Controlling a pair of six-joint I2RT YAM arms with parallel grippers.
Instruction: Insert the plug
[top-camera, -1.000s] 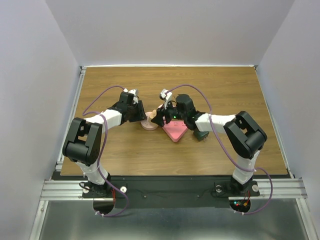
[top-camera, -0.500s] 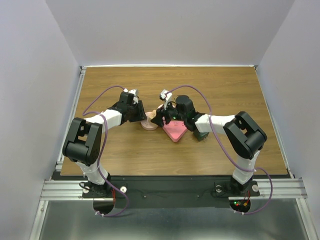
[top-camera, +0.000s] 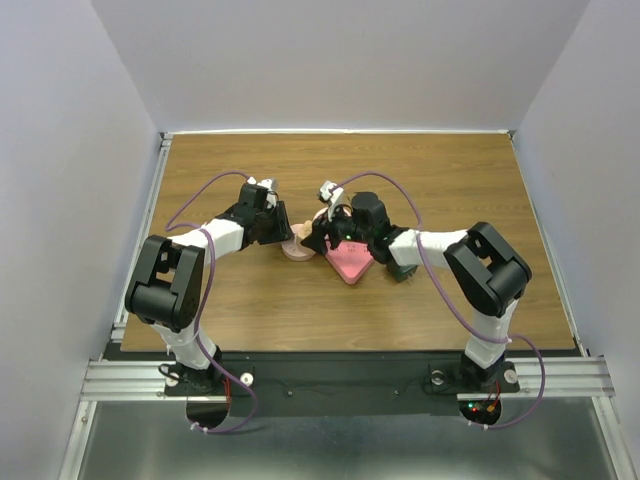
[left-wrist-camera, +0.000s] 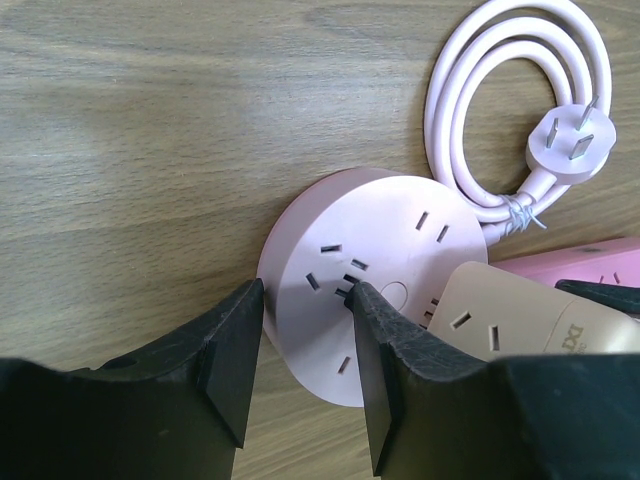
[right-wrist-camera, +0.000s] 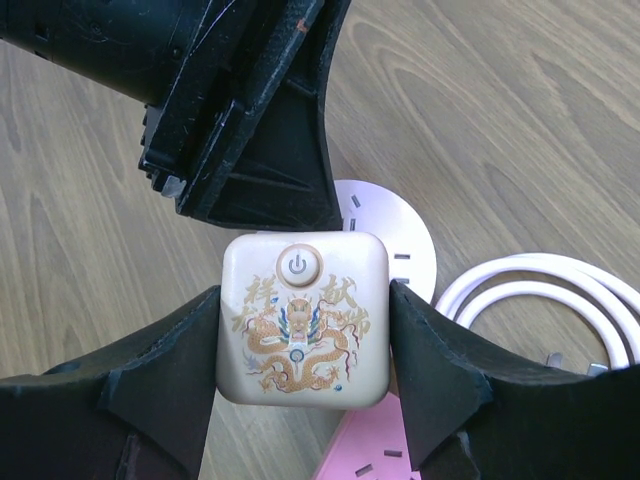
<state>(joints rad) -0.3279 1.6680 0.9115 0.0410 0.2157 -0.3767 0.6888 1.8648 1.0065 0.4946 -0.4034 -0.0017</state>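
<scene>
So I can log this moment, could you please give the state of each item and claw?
hub: lying flat, sockets up.
adapter: held over hub, seating unclear.
cord: coiled, its plug unplugged.
strip: pink, mostly hidden.
left claw: open, astride hub's rim.
right claw: shut on adapter.

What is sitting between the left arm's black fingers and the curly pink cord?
The round pink plastic socket hub sits between the left arm's black fingers and the coiled pink cord. The left wrist view shows it.
</scene>
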